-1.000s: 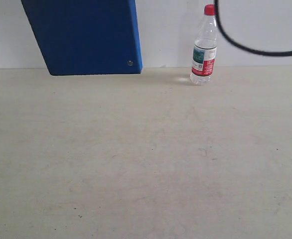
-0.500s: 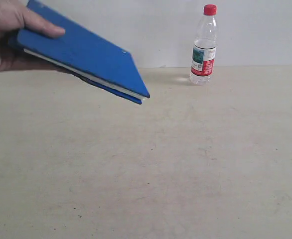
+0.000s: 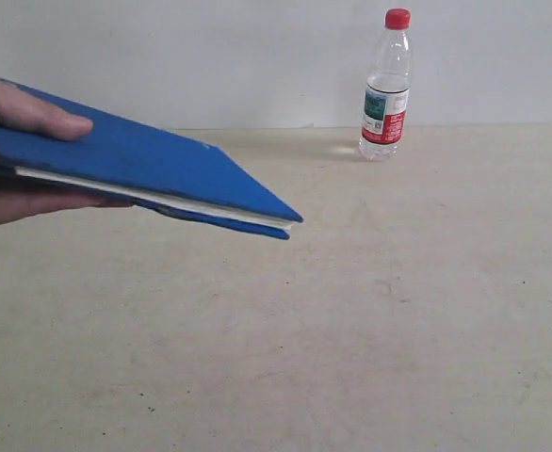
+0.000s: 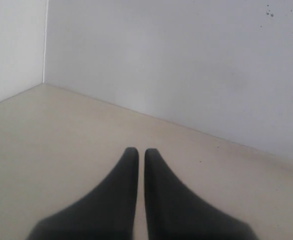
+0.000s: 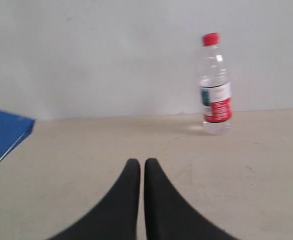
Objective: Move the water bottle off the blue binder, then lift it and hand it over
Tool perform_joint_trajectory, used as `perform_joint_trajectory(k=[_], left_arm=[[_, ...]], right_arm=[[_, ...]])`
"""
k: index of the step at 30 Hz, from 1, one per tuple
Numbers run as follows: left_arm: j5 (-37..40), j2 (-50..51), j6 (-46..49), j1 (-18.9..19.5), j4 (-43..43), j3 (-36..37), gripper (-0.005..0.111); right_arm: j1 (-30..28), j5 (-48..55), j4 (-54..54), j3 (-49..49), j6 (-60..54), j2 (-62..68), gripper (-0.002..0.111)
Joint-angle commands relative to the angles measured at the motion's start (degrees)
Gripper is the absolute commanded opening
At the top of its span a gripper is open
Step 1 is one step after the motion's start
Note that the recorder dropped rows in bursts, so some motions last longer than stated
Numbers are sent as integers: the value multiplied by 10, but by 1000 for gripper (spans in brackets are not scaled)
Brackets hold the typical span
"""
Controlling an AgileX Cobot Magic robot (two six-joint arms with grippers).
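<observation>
Right gripper (image 5: 141, 161): fingers drawn together with only a hairline slit between them, holding nothing. It sits well above the table (image 3: 370, 330) and faces the bottle (image 5: 215, 95).
Left gripper (image 4: 141, 150): likewise closed and empty, pointed at bare tabletop and the wall (image 4: 186, 60). Neither task object shows in its view.
Bottle (image 3: 387, 94): upright on the table at the far side, close to the wall, red cap on, well apart from the binder.
Binder (image 3: 154, 165): held in the air by a person's hand (image 3: 12, 108) at the left of the exterior view. It is tilted with its free corner lowest and is not resting on the table. One corner shows at the edge of the right wrist view.
Step in hand: none of yours yet, by the look of it. The bottle does not stand on the binder, so the layout the task assumes seems not to be in place.
Next move: hold both arms off while the hand is over the table. When the bottle is yours to take, spread the right fingers first. Then approach level and close around the body below the cap; a tall, light bottle is likely to tip if nudged.
</observation>
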Motion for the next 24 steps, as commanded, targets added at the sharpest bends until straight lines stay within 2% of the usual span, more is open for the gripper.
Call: perform_joint_trajectory(k=[1, 4, 8, 10, 17, 21, 24], left_arm=[[31, -2, 2, -3, 5, 2, 4], [28, -2, 2, -3, 5, 2, 4], [25, -2, 2, -3, 5, 2, 4], [25, -2, 2, -3, 5, 2, 4], [25, -2, 2, -3, 5, 2, 4], [25, -2, 2, -3, 5, 2, 4], [25, -2, 2, -3, 5, 2, 4]], right_arm=[[0, -89, 84, 0, 53, 3, 1], [0, -45, 107, 10, 20, 3, 1], [0, 66, 108, 60, -62, 3, 1], [0, 121, 109, 92, -50, 3, 1], [0, 289, 117, 92, 47, 3, 1], [0, 276, 117, 85, 65, 3, 1], [0, 223, 115, 54, -16, -2, 1]])
